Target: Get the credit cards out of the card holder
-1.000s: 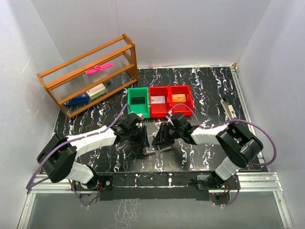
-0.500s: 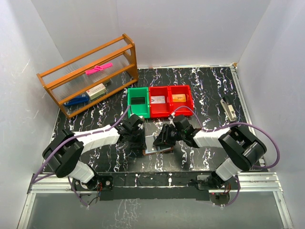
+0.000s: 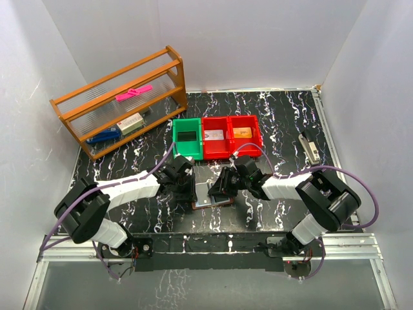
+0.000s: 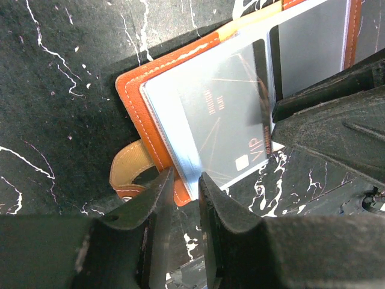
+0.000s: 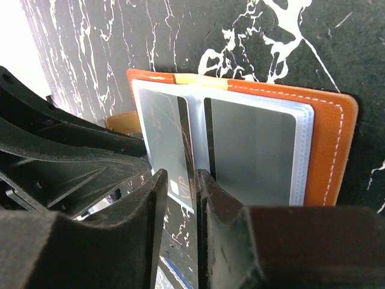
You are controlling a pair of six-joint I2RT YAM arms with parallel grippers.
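The card holder (image 3: 211,199) lies opened flat on the black marbled table (image 3: 284,116), near its front edge. It sits between the two grippers, nearer the arms than the green bin (image 3: 187,137) and the red bins (image 3: 215,137). Its brown-orange leather rim frames clear plastic sleeves, and both visible sleeves are filled. One holds a silver-grey credit card (image 4: 210,114) lettered VIP, the other a darker grey credit card (image 5: 252,150), side by side across the middle fold. A tan strap tab (image 4: 127,171) sticks out from the holder's edge beside the silver-grey card.

The left gripper (image 4: 185,180) stands over the holder's corner by that tab. Its fingers are set close with only a slit between them, and the rim's corner shows in the slit — whether they pinch it cannot be told. The right gripper (image 5: 180,176) reaches in from the opposite side. Its fingers, likewise close together, straddle the striped edge of the silver-grey card at the fold — a firm hold cannot be made out.
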